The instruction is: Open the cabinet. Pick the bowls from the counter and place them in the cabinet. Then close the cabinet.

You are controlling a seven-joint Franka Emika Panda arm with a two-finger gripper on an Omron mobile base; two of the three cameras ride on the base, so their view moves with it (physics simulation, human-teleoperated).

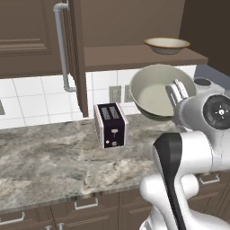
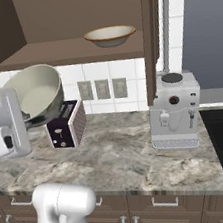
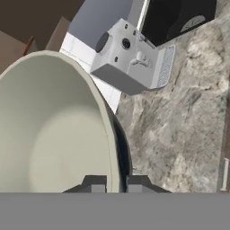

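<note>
1. Deep greyish-cream bowl (image 1: 155, 92) up in the air, tilted, opening facing sideways; above the toaster (image 1: 111, 125) and the surface (image 1: 49, 161), below the open cabinet's shelf (image 1: 134, 56).
2. Claw (image 3: 116, 183) clamped narrow on the deep bowl's rim: in the hand view one tip inside the wall, one outside, rim running between them.
3. Bowl body extends away from the claw along the view axis; held at a single point on the near edge, rest of it cantilevered out.
4. Handling guess: rigid, ceramic-like, smooth and probably slippery; likely breakable if dropped; thin rim the only practical place to pinch, since the body is too wide for the jaws.
5. One-point rim grip likely to let it swing or slip during fast moves; slow, steady carry advisable.
6. Patterned bowl (image 2: 110, 35) with orange-yellow rim already upright on the cabinet shelf, well apart from the claw, higher up.
7. Cabinet door (image 1: 77, 58) swung open, silver bar handle (image 1: 63, 49) on its edge.
8. Coffee machine (image 2: 175, 110) on the surface to the right, clear of the held bowl.
9. Judged stage: second bowl mid-carry toward the shelf; lifting over the shelf edge, levelling and setting beside the first not yet done, door closing after that.
</note>
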